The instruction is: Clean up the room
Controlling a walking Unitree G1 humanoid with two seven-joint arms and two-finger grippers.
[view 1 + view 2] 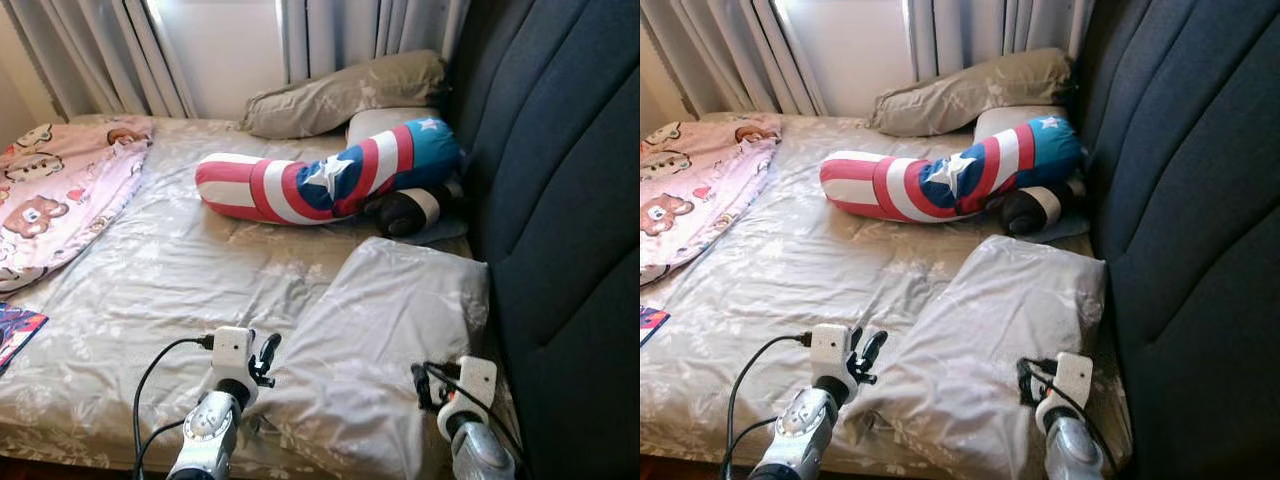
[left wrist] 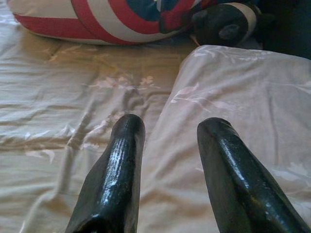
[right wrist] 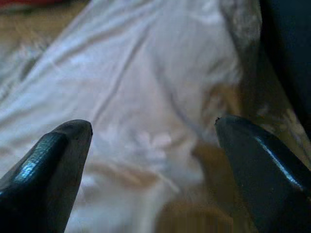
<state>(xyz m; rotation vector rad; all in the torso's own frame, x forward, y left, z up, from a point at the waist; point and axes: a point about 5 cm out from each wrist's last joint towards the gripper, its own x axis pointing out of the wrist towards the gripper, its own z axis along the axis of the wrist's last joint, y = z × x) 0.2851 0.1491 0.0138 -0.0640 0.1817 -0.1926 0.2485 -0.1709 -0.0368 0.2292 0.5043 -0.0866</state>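
Both arms reach toward the grey pillow (image 1: pixel 390 330) lying askew on the near right of the bed (image 1: pixel 170 270), left gripper (image 2: pixel 167 145) and right gripper (image 3: pixel 153 131) with jaws apart and empty, so next likely comes pinching its near edge to straighten it.

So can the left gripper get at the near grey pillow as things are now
Probably yes. The left gripper is open and sits right at the near edge of the grey pillow, with only bare bedsheet beside it and nothing in between. The right gripper is open at the pillow's other corner.
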